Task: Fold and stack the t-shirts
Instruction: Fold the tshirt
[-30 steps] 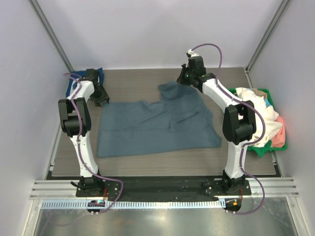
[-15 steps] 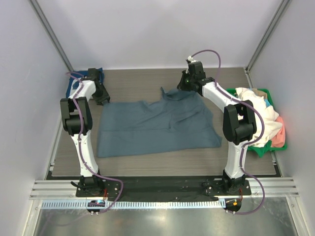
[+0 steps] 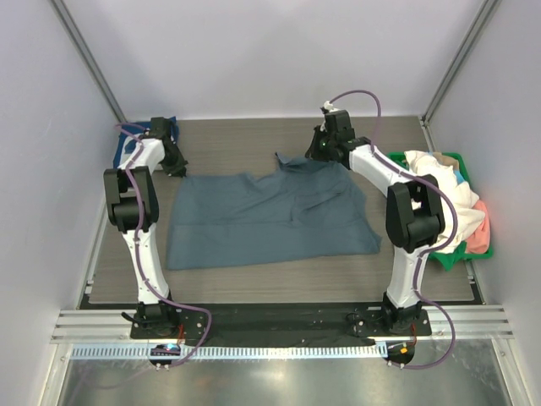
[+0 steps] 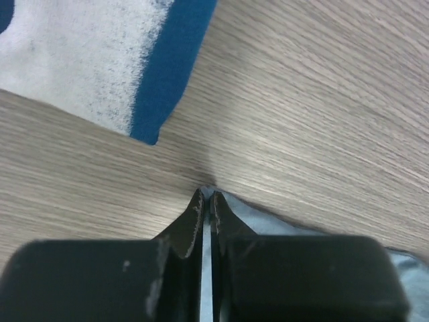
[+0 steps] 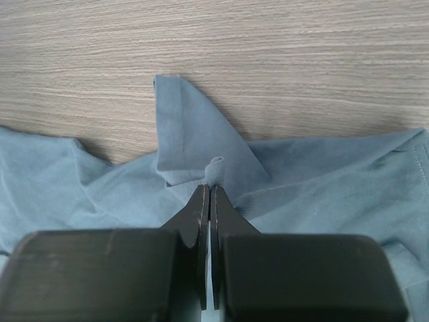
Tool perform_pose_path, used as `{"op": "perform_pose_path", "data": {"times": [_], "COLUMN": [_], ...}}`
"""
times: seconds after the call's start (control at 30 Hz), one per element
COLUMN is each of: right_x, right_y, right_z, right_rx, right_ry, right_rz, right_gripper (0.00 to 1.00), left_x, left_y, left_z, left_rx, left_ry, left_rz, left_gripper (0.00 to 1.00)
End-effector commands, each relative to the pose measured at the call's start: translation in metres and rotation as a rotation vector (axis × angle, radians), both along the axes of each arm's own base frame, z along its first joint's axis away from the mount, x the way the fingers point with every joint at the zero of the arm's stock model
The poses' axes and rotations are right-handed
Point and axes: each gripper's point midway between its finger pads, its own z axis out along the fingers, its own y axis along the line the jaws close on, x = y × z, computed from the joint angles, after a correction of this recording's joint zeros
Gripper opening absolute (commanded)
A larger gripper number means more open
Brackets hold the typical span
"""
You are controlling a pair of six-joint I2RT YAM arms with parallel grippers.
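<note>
The slate-blue t-shirt [image 3: 270,218] lies spread and wrinkled across the middle of the wooden table. My left gripper [image 3: 175,169] is shut on its far left corner [image 4: 268,218], low at the table. My right gripper [image 3: 319,152] is shut on a small pinch of the shirt's far right edge [image 5: 214,166], beside a folded-over sleeve [image 5: 191,144]. A navy t-shirt with a white print [image 3: 161,128] lies at the far left corner; it also shows in the left wrist view [image 4: 87,60].
A green plastic basket [image 3: 456,249] at the right edge holds a heap of white, cream and pink shirts [image 3: 448,199]. Walls close the table on the left, back and right. Both arm bases stand on the near rail.
My right gripper has come down and slightly toward the front, laying the lifted far right part of the blue shirt onto the table. My left gripper has closed on its corner.
</note>
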Motion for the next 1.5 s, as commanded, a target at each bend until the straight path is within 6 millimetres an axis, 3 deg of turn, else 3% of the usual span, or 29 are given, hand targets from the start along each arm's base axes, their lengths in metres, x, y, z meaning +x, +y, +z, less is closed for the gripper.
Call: {"op": "perform_pose_path", "data": {"times": [0.0, 0.07, 0.1, 0.2, 0.23, 0.3, 0.33, 0.4, 0.43, 0.5, 0.53, 0.57, 0.63, 0.7, 0.77, 0.8, 1.03, 1.47], "right_x": [0.0, -0.002, -0.004, -0.013, -0.017, -0.025, -0.033, -0.042, -0.05, -0.059, -0.066, -0.073, -0.084, -0.095, -0.106, -0.113, -0.15, -0.203], "right_y": [0.001, -0.001, -0.003, -0.008, -0.012, -0.016, -0.02, -0.026, -0.032, -0.04, -0.043, -0.047, -0.051, -0.054, -0.057, -0.06, -0.08, -0.102], "right_z": [0.044, 0.047, 0.057, 0.075, 0.075, 0.081, 0.087, 0.093, 0.096, 0.101, 0.093, 0.103, 0.096, 0.104, 0.096, 0.103, 0.09, 0.086], "right_rx": [0.05, 0.056, 0.061, 0.069, 0.064, 0.068, 0.072, 0.074, 0.07, 0.065, 0.056, 0.061, 0.056, 0.068, 0.07, 0.082, 0.07, 0.06], "right_ry": [-0.097, -0.098, -0.115, -0.148, -0.147, -0.156, -0.167, -0.181, -0.192, -0.207, -0.197, -0.221, -0.209, -0.228, -0.213, -0.231, -0.233, -0.2], "right_rz": [0.001, -0.003, -0.007, -0.016, -0.028, -0.035, -0.048, -0.066, -0.085, -0.106, -0.11, -0.119, -0.12, -0.123, -0.13, -0.134, -0.184, -0.223], "right_gripper": [0.01, 0.01, 0.01, 0.02, 0.02, 0.01, 0.01, 0.01, 0.01, 0.01, 0.01, 0.01, 0.01, 0.01, 0.01, 0.02, 0.01, 0.01], "left_x": [0.007, 0.006, 0.006, -0.002, -0.004, -0.013, -0.016, -0.025, -0.028, -0.032, -0.038, -0.04, -0.046, -0.05, -0.057, -0.058, -0.078, -0.113], "left_y": [-0.005, -0.005, -0.003, -0.003, -0.003, -0.001, 0.0, -0.002, -0.002, -0.003, -0.003, -0.003, 0.002, 0.001, 0.001, 0.001, 0.004, 0.011], "left_z": [0.003, 0.011, 0.025, 0.041, 0.058, 0.065, 0.081, 0.083, 0.093, 0.097, 0.093, 0.099, 0.095, 0.101, 0.098, 0.103, 0.107, 0.117], "left_rx": [-0.028, -0.024, -0.02, -0.012, -0.009, 0.0, 0.004, 0.0, -0.002, -0.003, -0.005, -0.004, 0.015, 0.009, 0.01, 0.012, 0.03, 0.082], "left_ry": [-0.032, -0.041, -0.064, -0.08, -0.112, -0.119, -0.149, -0.15, -0.171, -0.187, -0.175, -0.188, -0.18, -0.197, -0.19, -0.206, -0.217, -0.228], "left_rz": [-0.024, -0.015, -0.011, -0.002, 0.001, 0.013, 0.02, 0.026, 0.033, 0.034, 0.035, 0.037, 0.058, 0.063, 0.07, 0.073, 0.094, 0.11], "left_gripper": [0.0, 0.0, 0.0, 0.0, 0.0, 0.0, 0.0, 0.0, 0.0, 0.0, 0.0, 0.0, 0.0, 0.0, 0.0, 0.0, 0.0, 0.0]}}
